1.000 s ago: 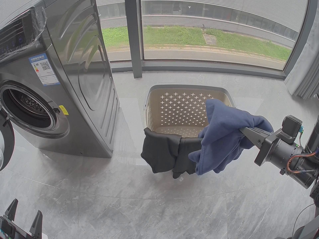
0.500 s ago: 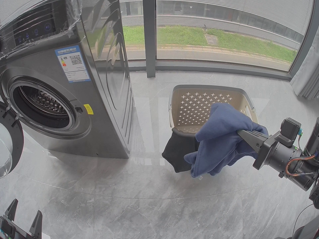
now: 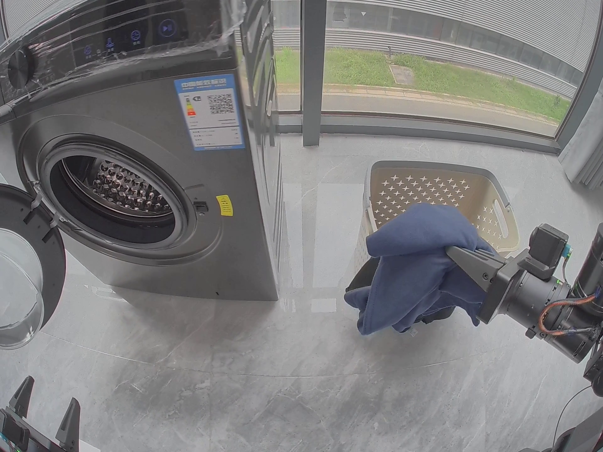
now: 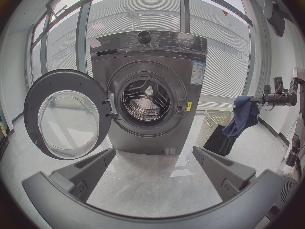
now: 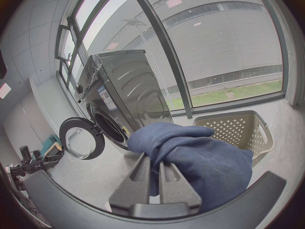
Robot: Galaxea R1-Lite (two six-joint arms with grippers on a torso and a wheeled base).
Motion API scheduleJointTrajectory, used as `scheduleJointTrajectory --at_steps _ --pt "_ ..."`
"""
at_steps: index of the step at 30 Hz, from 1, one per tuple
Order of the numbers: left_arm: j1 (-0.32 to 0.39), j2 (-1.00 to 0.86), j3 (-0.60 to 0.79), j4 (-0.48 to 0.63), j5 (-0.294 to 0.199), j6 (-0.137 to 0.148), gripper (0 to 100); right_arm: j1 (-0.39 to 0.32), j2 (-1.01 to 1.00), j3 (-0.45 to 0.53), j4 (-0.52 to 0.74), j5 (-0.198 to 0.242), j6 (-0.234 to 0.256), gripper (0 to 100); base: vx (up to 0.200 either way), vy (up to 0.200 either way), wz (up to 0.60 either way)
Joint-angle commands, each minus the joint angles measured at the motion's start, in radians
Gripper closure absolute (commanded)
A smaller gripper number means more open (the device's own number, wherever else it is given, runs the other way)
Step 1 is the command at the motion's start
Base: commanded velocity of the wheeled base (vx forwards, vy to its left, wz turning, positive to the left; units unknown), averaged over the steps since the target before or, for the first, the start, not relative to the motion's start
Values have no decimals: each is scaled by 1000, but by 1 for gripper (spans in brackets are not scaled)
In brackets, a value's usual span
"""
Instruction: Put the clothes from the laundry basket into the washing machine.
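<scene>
Head view: blue garment (image 3: 411, 268) hangs lengthwise downward

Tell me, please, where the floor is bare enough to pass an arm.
Bare floor lies before the washing machine, between its open door, the left gripper and the laundry basket; a narrower strip separates machine and basket. Crowded: the basket's near rim, with the black garment and the blue garment in the right gripper.
</scene>
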Motion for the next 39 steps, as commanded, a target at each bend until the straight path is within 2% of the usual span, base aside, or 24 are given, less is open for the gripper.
scheduleJointTrajectory --at_steps 1,21,30,39 --pt "0 -15 15 0 0 0 0 2 2 0 -1 0 1 100 0 200 0" --pt "0 -15 15 0 0 0 0 10 2 0 -1 0 1 100 0 200 0" --pt "0 -15 15 0 0 0 0 8 2 0 -2 0 1 100 0 0 0" --pt "0 -15 13 0 0 0 0 8 2 0 -2 0 1 100 -200 0 0"
